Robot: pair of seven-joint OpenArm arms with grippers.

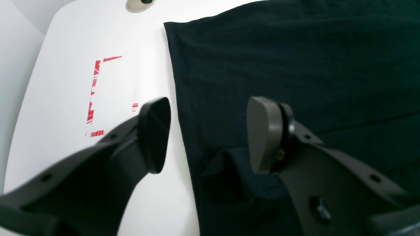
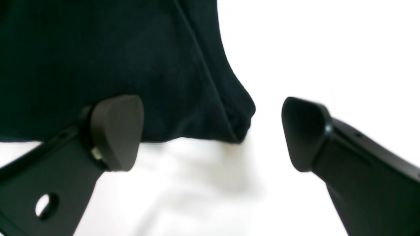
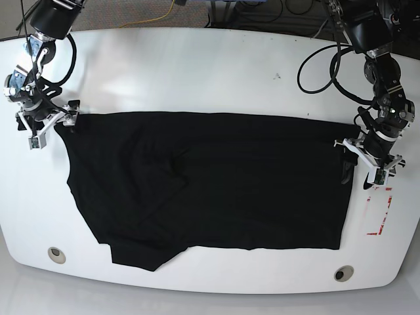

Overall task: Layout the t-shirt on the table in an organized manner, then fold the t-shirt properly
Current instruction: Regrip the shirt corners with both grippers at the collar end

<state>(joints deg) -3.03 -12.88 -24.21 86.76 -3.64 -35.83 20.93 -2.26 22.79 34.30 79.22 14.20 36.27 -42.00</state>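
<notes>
The black t-shirt (image 3: pixel 210 184) lies spread across the white table (image 3: pixel 197 65), with a wrinkle near its middle and an uneven lower left corner. My left gripper (image 3: pixel 364 167) sits at the shirt's right edge. In the left wrist view it (image 1: pixel 208 134) is open and straddles that edge of the t-shirt (image 1: pixel 295 65), with a small raised fold of cloth by the right finger (image 1: pixel 262 134). My right gripper (image 3: pixel 49 121) is at the shirt's upper left corner. It (image 2: pixel 213 134) is open wide, and the pointed corner of the t-shirt (image 2: pixel 115 49) lies just beyond its fingertips on the table (image 2: pixel 311 49).
A red rectangular outline (image 1: pixel 93 95) marks the table (image 1: pixel 65 98) left of the shirt edge; in the base view the red outline (image 3: pixel 380 210) is at the right rim. Round holes (image 3: pixel 56 254) (image 3: pixel 342 273) sit near the front corners. Cables hang behind the table.
</notes>
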